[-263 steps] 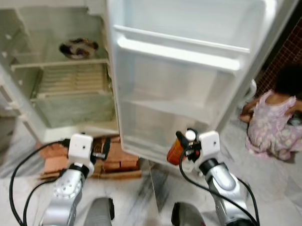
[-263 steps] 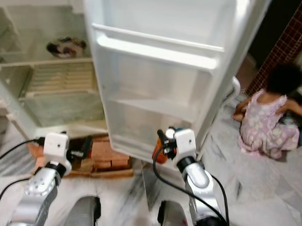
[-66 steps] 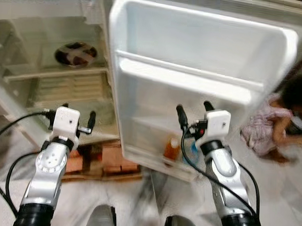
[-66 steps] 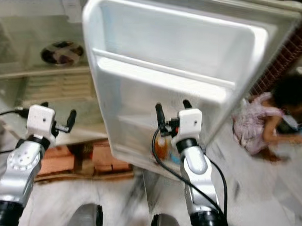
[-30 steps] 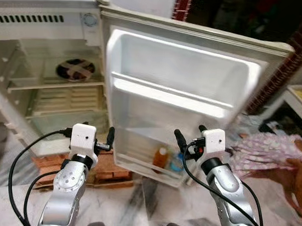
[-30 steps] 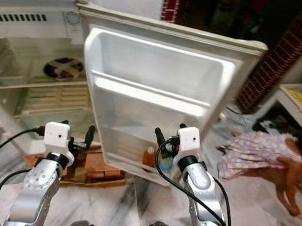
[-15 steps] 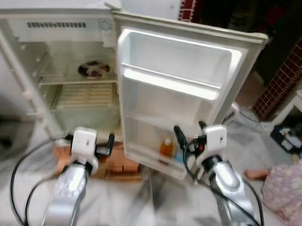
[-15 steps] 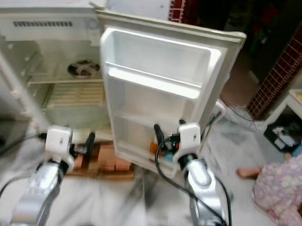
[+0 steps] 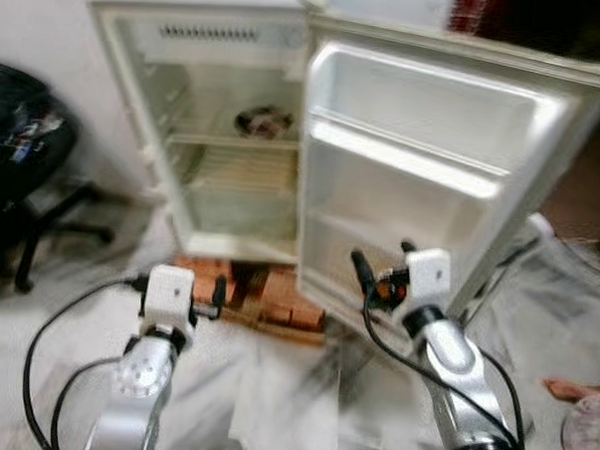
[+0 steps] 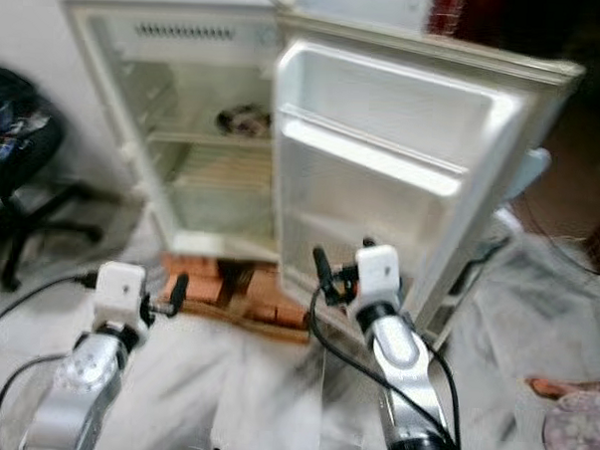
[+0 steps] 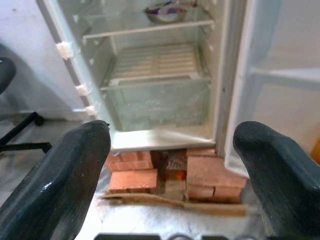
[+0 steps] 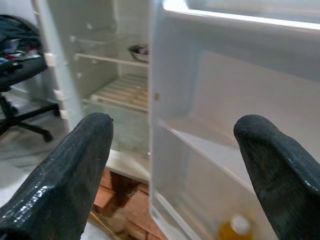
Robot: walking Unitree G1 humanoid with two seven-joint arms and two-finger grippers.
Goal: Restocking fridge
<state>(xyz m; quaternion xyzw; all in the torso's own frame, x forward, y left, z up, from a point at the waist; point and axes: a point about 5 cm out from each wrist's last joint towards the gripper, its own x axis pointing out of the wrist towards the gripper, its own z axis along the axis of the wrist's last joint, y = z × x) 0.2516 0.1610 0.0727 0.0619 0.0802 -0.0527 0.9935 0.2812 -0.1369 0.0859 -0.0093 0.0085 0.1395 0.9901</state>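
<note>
Both pincers are spread wide and empty — the right gripper [image 9: 381, 271] raised near the open fridge door [image 9: 431, 181], the left gripper [image 9: 215, 293] lower, over the bricks [image 9: 267, 293] under the fridge [image 9: 209, 141]. The risk: the right arm clipping the door as the robot moves and toppling the orange bottle [image 12: 233, 229] standing in the door's bottom shelf. A bowl [image 11: 167, 10] sits on the far upper shelf; the crisper drawer [image 11: 157, 97] looks empty.

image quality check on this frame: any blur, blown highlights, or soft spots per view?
Eye views: motion-blurred throughout, floor smeared, fridge door shelf edge blown out. Left wrist view: sharp on the fridge interior and bricks. Right wrist view: mildly soft, glare along the door top.
</note>
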